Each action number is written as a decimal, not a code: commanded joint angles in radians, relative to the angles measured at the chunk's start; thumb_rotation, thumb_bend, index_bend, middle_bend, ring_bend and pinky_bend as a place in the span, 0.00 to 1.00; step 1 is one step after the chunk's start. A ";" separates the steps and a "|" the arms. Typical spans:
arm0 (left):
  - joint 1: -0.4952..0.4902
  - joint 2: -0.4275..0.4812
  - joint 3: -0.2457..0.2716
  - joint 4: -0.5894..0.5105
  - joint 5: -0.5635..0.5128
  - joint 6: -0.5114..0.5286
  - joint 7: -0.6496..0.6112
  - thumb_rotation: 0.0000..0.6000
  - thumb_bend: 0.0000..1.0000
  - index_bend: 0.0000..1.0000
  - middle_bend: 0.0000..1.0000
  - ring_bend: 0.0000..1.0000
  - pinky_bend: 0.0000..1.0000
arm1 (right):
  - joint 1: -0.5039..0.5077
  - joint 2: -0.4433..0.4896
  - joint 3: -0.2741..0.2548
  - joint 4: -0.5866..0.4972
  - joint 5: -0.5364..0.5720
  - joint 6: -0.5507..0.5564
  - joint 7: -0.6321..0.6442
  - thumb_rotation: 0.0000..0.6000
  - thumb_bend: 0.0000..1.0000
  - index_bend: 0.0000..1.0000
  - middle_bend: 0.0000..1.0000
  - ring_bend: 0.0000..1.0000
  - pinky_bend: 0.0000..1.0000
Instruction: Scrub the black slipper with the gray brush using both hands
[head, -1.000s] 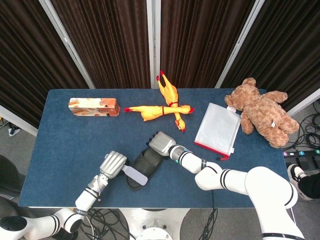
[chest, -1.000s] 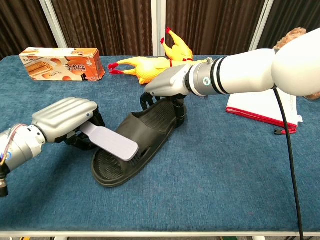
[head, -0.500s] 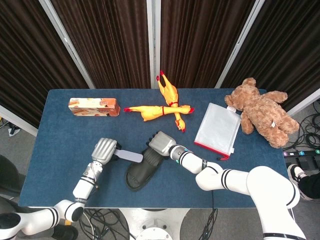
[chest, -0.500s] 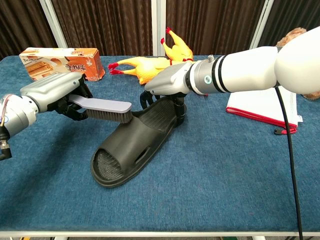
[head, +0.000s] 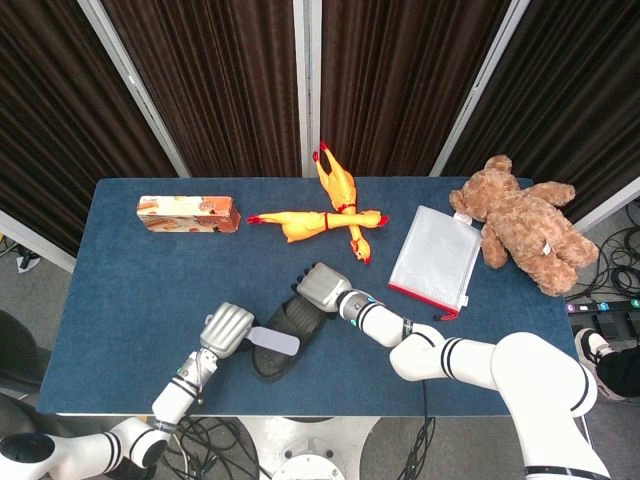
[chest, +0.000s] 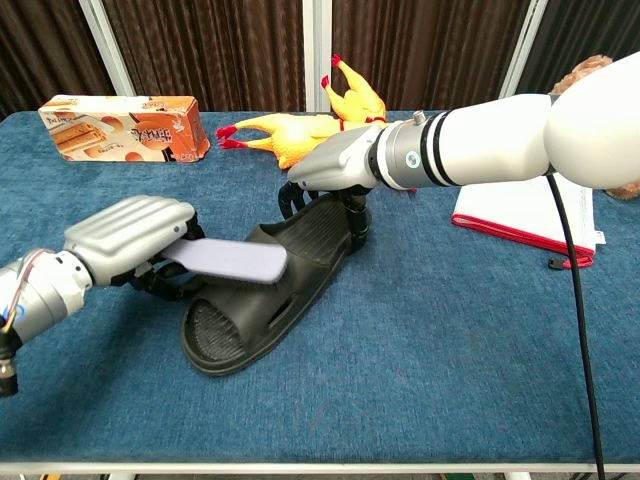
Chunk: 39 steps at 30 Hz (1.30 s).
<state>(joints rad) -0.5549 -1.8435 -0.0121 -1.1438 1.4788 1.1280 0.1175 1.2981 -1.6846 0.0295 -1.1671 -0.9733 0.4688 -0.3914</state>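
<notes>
The black slipper is lying sole-down on the blue counter, toe end toward the robot and heel end away, and it is being pinned at the heel end by the right hand, whose fingers are curled down over the rim there. The slipper is judged to be a light, moulded rubbery piece with some give (the strap would likely flex under pressure), so it is likely to skate on the cloth unless held; the heel rim and the strap edges are judged the firmest places to take hold of it.

The gray brush is being gripped by its handle in the left hand, fingers clenched round it, with the broad head lying across the slipper's strap, apparently touching it, though contact cannot be confirmed from the head view. The brush is judged stiff and light, best held well back on the handle so that the bristles can be pressed flat.

Farther off, two rubber chickens are lying beyond the slipper, an orange carton is resting at the far left, and a mesh zip pouch is lying beside a teddy bear at the right.
</notes>
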 joint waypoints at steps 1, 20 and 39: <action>0.007 -0.010 0.014 -0.005 0.017 0.011 0.020 1.00 0.46 1.00 1.00 1.00 1.00 | 0.001 0.001 0.000 -0.001 0.001 0.001 -0.001 1.00 0.13 0.52 0.41 0.22 0.25; 0.064 0.143 -0.077 -0.136 -0.069 0.087 -0.036 1.00 0.46 1.00 1.00 1.00 1.00 | -0.001 0.052 -0.008 -0.060 0.031 -0.005 0.003 1.00 0.05 0.00 0.03 0.00 0.02; 0.048 0.140 -0.159 0.010 -0.335 -0.108 0.127 1.00 0.34 0.46 0.59 0.47 0.80 | -0.206 0.450 0.007 -0.436 -0.110 0.284 0.136 1.00 0.03 0.00 0.00 0.00 0.00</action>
<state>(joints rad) -0.5056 -1.7171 -0.1717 -1.1179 1.1581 1.0373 0.2323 1.1375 -1.2845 0.0342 -1.5595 -1.0410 0.7086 -0.2974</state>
